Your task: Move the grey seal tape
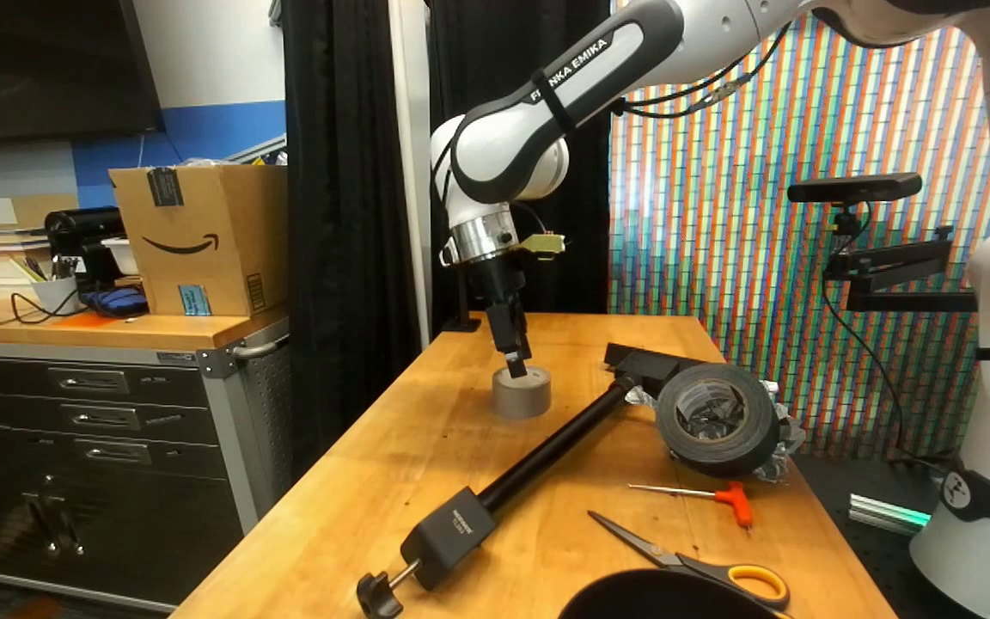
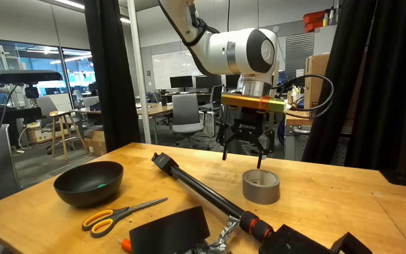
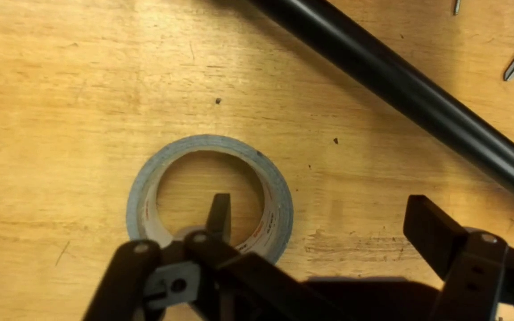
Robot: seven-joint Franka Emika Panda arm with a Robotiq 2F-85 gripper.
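Lying flat, hollow upward, just left of the black pole in an exterior view, the grey seal tape sits beneath a gripper spread wide, one finger just above the hollow and its mate outside. The roll is likely light, stiff, grippy and hard to damage, its wall best pinched between inside and out. Right of the pole, scissors, an orange-handled tool and a larger dark roll share the marked wooden table, a multicoloured patterned backdrop behind
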